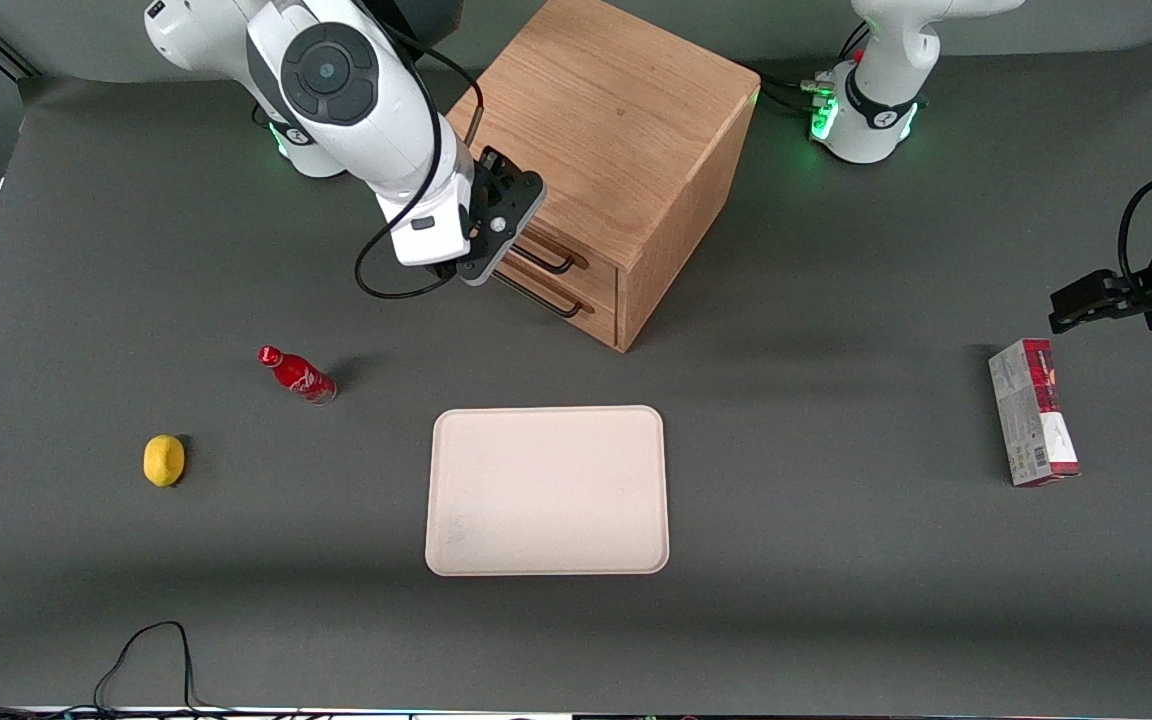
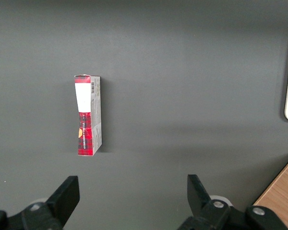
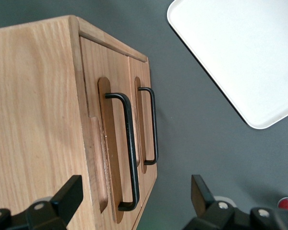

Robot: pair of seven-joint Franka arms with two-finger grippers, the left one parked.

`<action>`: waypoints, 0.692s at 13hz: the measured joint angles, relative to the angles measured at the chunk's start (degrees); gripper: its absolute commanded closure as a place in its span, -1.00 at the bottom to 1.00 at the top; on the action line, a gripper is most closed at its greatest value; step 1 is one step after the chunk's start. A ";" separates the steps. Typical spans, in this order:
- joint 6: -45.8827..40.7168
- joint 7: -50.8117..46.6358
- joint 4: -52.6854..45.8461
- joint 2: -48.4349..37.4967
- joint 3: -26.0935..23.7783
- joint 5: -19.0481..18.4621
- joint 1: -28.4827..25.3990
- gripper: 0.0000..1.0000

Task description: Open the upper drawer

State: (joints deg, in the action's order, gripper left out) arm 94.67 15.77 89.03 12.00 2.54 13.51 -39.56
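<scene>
The oak cabinet (image 1: 616, 110) stands at the back middle of the table. Its upper drawer (image 1: 591, 268) lies flush in the cabinet, with a long black bar handle (image 1: 548, 260). The bottom drawer's handle (image 1: 544, 297) runs just below it. My right gripper (image 1: 492, 232) hovers over the drawer fronts, well above the upper handle, open and empty. In the right wrist view the gripper (image 3: 134, 194) has one finger (image 3: 67, 196) over the cabinet top's edge and the other off the drawer front. The upper handle (image 3: 128, 148) runs below them, untouched, on the upper drawer (image 3: 114, 158).
A cream tray (image 1: 546, 490) lies nearer the front camera than the cabinet. A red bottle (image 1: 296, 374) and a yellow lemon (image 1: 163, 460) lie toward the working arm's end. A red and white box (image 1: 1032, 412) lies toward the parked arm's end.
</scene>
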 measured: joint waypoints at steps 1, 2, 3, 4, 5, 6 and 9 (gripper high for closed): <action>0.55 0.55 0.83 0.01 0.00 0.00 0.00 -1.00; 1.47 1.23 1.95 0.01 0.00 0.01 0.00 -1.00; 2.45 1.76 3.18 0.00 0.01 0.01 0.00 -1.00; 3.64 2.12 4.49 0.00 0.02 0.01 0.00 -1.00; 4.83 2.32 5.65 0.00 0.03 0.02 0.00 -1.00; 6.02 2.53 6.75 -0.01 0.02 0.02 -0.04 -1.00; 8.89 2.68 9.35 -0.03 0.00 0.02 -0.79 -1.00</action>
State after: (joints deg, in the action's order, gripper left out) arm 103.56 18.44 98.38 11.97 2.54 13.54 -40.35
